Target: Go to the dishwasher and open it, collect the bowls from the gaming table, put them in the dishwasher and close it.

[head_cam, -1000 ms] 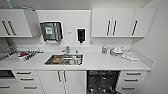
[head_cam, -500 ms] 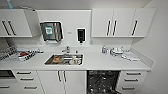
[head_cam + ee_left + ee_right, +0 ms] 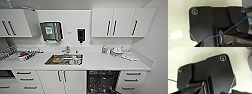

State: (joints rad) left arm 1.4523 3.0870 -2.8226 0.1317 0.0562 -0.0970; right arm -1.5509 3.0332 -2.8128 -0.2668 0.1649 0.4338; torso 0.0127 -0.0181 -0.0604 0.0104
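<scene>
Facing kitchenette; built-in under-counter dishwasher [image 3: 103, 81] stands open, dark racks exposed.
Judgement: keep base square to the white desk [image 3: 105, 63] front edge (jaws' state: cannot tell).

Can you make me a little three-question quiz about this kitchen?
1. True or false: the dishwasher is open.
2. What sits in the counter left of the dishwasher: A) a stove, B) a sink, C) a toaster?
3. What colour are the wall cabinets?

Key: 1 true, its dark inside shows. 2 B, the sink, with things in it. 3 white, with dark handles.
</scene>
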